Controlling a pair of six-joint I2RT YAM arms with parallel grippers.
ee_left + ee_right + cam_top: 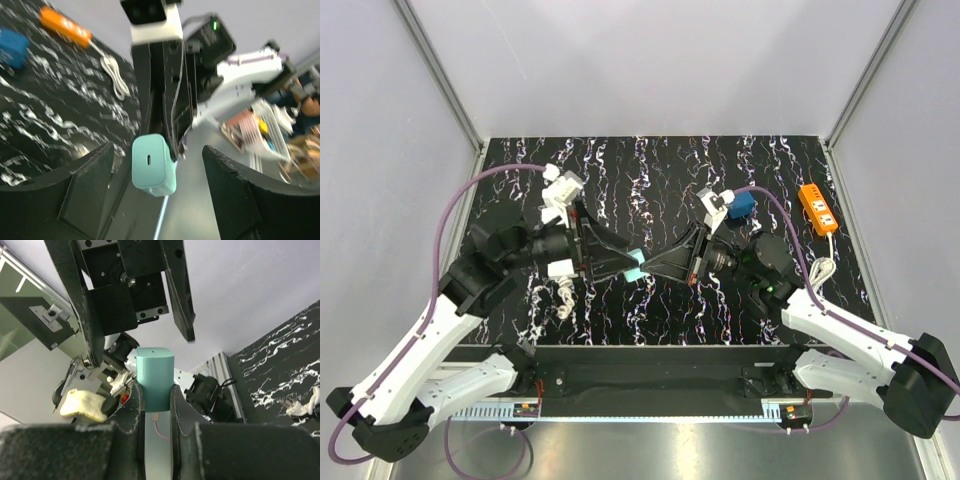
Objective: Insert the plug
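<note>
High above about the middle of the desk (pixel 650 160), the two arms meet nose to nose. The right tool (pixel 156 392) is closed tight on the plug (pixel 155 372), a small teal block. Its two fingers (pixel 134 400) press the plug's sides, and the free end sticks out past them towards the other arm. The plug hangs in the air above the desk and rests on nothing.

The left tool (pixel 156 160) faces it with its jaws spread wide and grips nothing. The plug's free end sits in the gap between the left fingers (pixel 85 190), with clear space on both sides. From the left wrist, the plug's flat end with its small slot looks straight back at the camera.

Farther back and to the right, a blue box (pixel 741 205) sits beside the right arm's wrist. By the right edge lies a coiled white cord (pixel 820 270). Beyond it, towards the far right corner, an orange strip (pixel 817 208) lies flat, well apart from the plug.
</note>
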